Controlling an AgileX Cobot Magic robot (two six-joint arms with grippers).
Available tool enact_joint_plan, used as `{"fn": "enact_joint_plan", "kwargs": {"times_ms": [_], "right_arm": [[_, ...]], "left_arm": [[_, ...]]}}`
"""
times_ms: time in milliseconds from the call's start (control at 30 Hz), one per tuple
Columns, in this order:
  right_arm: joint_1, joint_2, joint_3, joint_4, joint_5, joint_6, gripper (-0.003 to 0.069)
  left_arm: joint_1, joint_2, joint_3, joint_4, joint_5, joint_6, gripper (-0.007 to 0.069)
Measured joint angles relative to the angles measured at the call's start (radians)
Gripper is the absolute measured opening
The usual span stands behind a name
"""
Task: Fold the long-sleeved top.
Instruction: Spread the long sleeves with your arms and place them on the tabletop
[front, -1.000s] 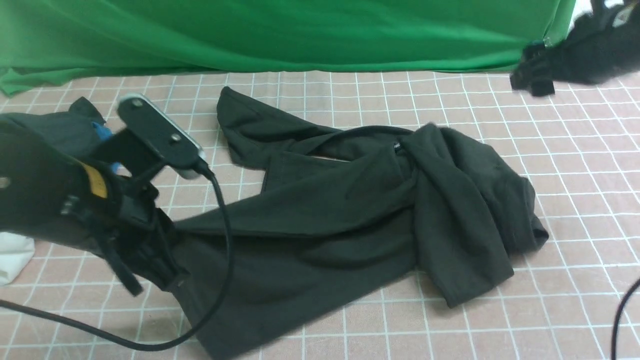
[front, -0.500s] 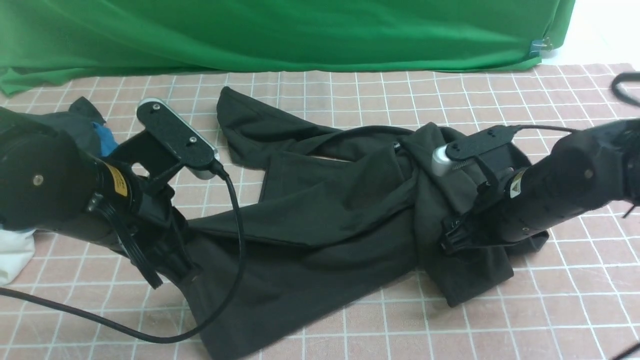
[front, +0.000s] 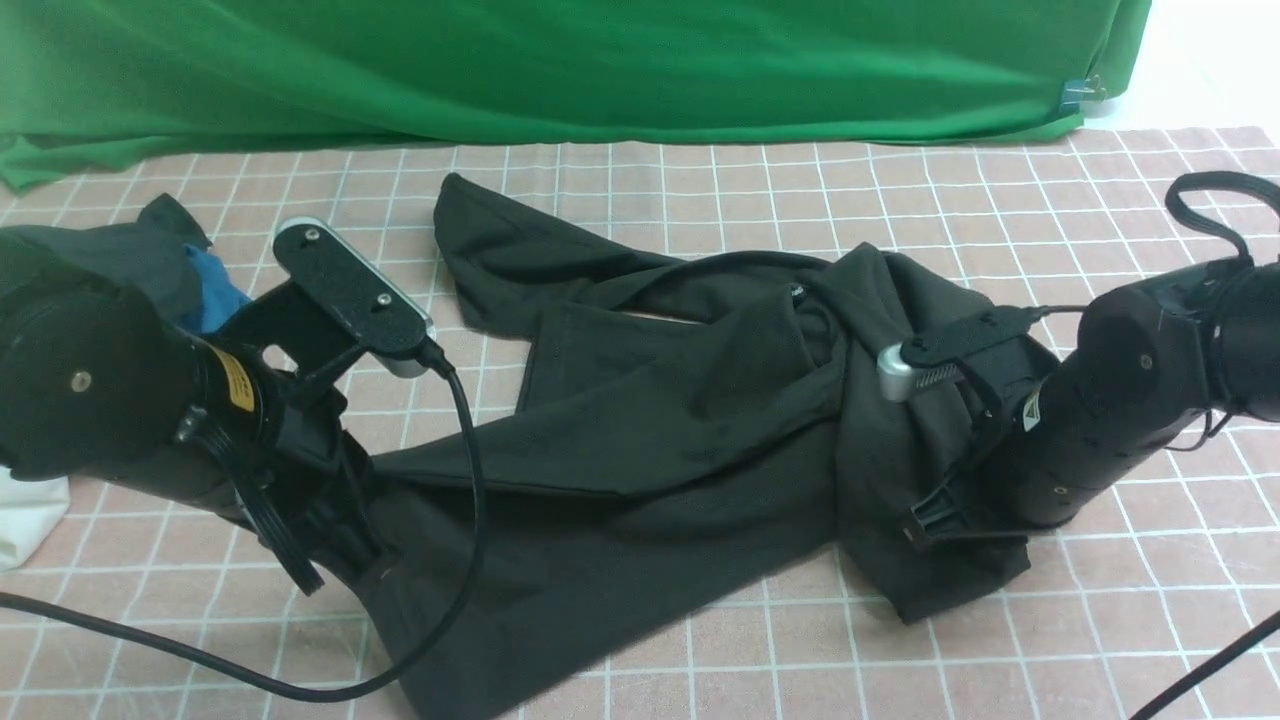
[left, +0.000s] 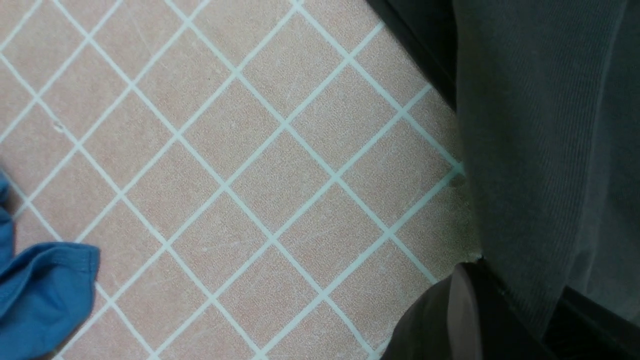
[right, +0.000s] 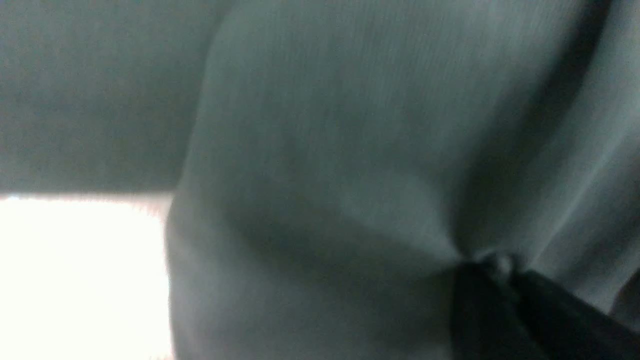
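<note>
Large black soft-knit long-sleeved top (front: 650, 440) sprawls crumpled; left gripper (front: 352, 565) clamps its near-left edge, right gripper (front: 925, 525) pinches its bunched right side.

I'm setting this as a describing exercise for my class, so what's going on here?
A two-armed robot is working on a large black soft-knit long-sleeved top lying crumpled on a pink gridded table cover. Its left gripper is shut on the top's near left edge, its right gripper shut on bunched fabric at the right side. No neat fold shows yet. A small blue garment lies to the left.
</note>
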Motion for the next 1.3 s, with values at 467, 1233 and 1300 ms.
{"fn": "enact_joint_plan", "kwargs": {"times_ms": [467,1233,1300], "right_arm": [[0.012,-0.318,0.025,0.093,0.164,-0.044,0.0103],[0.134,-0.001,0.058,0.048,-0.053,0.013,0.0551],[0.135,0.0,0.058,0.026,-0.053,0.009,0.0454]], "left_arm": [[0.001,0.0,0.0,-0.001,-0.019,0.0,0.0032],[0.001,0.0,0.0,-0.016,-0.022,0.002,0.0032],[0.001,0.0,0.0,-0.016,-0.022,0.002,0.0032]]}}
